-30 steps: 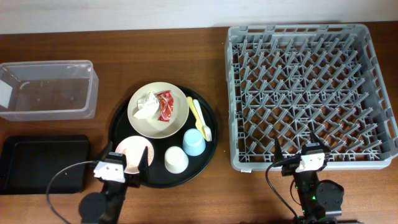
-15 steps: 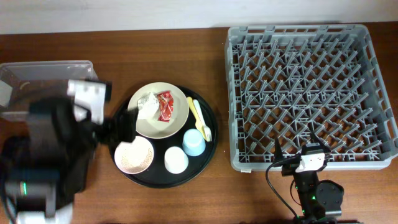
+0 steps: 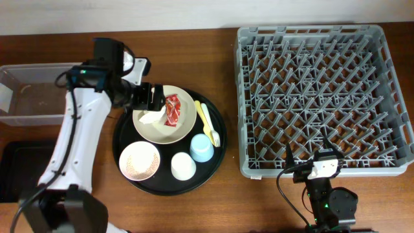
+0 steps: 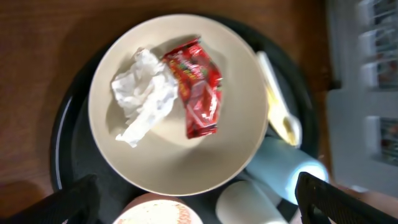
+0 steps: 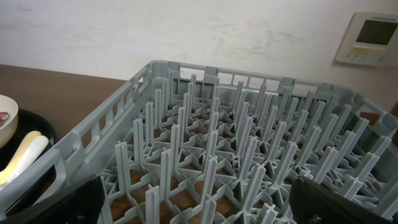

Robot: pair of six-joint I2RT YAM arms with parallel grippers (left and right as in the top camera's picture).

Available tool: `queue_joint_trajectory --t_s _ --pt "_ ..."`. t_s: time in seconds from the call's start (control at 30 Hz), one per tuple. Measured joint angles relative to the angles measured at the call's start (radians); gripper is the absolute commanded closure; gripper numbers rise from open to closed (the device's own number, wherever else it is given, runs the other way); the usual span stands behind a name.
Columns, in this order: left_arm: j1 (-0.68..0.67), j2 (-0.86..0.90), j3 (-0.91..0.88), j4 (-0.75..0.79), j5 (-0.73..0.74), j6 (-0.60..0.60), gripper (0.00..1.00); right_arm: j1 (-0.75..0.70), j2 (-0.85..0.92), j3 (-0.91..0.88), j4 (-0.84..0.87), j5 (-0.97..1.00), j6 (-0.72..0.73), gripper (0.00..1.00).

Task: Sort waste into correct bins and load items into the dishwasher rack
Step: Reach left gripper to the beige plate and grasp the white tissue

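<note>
tissue (image 3: 153, 109) and wrapper (image 3: 172, 110) lie on the plate (image 3: 165, 132) left of centre — nothing binned yet, rack (image 3: 323, 97) at right empty — left gripper (image 4: 200, 202) hovers wide, right gripper (image 5: 199, 200) wide too.

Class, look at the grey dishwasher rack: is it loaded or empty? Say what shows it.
Empty. The rack shows only bare pegs; the plate sits on the round tray.
</note>
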Motion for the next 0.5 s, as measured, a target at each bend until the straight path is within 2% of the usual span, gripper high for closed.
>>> queue_joint_trajectory --t_s 0.07,0.13,0.17,0.37,0.5 --pt "-0.023 0.019 0.0 0.0 -0.053 0.0 0.05 0.0 0.0 0.0 0.0 0.0 0.0 0.02" --pt "-0.035 0.033 0.0 0.0 -0.082 0.003 0.26 0.0 0.0 0.0 0.0 0.0 0.0 0.02" --pt "-0.037 0.041 0.0 0.0 -0.092 0.008 0.33 0.0 0.0 0.0 0.0 0.0 0.0 0.02" --pt "-0.039 0.136 -0.01 0.006 -0.128 0.01 0.33 0.0 0.0 0.0 0.0 0.0 0.0 0.02" --pt "-0.057 0.214 -0.039 0.067 -0.201 0.008 0.21 0.0 0.0 0.0 0.0 0.0 0.0 0.02"
